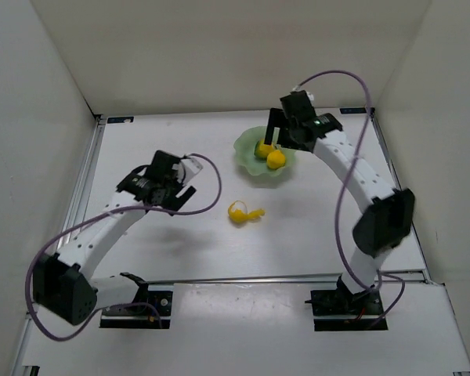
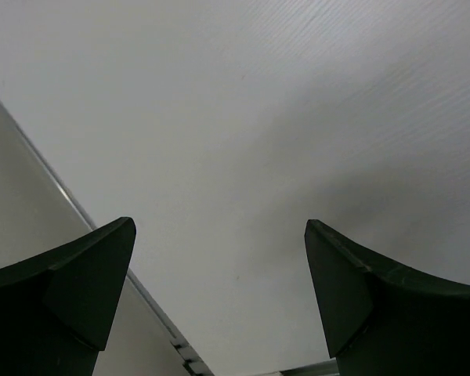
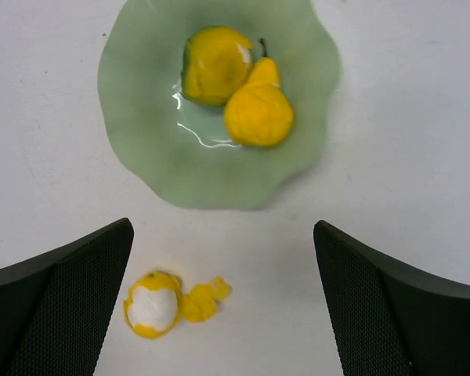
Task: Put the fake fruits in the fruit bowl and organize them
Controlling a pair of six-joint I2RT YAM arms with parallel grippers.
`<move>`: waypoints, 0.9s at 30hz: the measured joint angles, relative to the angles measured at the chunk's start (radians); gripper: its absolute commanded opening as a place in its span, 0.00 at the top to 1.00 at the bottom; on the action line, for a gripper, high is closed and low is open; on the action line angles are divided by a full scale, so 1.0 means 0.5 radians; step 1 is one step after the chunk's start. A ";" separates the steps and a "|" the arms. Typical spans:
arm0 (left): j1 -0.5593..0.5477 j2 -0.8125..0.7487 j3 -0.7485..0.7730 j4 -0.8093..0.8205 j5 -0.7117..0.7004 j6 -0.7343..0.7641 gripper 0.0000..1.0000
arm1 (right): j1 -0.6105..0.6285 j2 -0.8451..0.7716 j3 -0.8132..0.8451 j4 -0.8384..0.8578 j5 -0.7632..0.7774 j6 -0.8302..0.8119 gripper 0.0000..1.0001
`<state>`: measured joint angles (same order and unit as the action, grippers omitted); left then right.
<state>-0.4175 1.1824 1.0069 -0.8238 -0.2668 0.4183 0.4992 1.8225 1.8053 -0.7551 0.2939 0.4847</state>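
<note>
The right claw [image 3: 222, 227] hangs above the fruit bowl [image 3: 141, 149], its fingers spread wide, with nothing between them and touching nothing. Inside the bowl lie the pear [image 3: 258, 113] and the yellow-green oval [image 3: 213, 64], pressed against each other near its middle. The curled banana-like piece [image 3: 168, 304] lies on the tabletop [image 3: 423, 157], near the bowl but outside it. The left claw [image 2: 219, 225] is likewise wide open and empty, held over the tabletop well apart from the fruits.
</note>
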 measured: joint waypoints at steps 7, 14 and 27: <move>-0.711 0.690 0.616 -0.026 0.113 0.079 0.00 | -0.113 -1.021 -0.861 0.121 0.121 0.031 0.00; -0.981 1.314 0.846 0.022 0.190 0.279 0.00 | -0.327 -1.480 -1.480 0.102 0.167 0.083 0.00; -0.948 1.717 1.039 0.048 0.227 0.352 0.28 | -0.362 -1.633 -1.659 0.044 0.181 0.128 0.00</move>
<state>-0.8913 2.0411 1.5265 -0.7998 -0.1532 0.5941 0.3180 1.0061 0.9756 -0.7330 0.3843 0.5488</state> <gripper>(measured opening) 0.808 0.996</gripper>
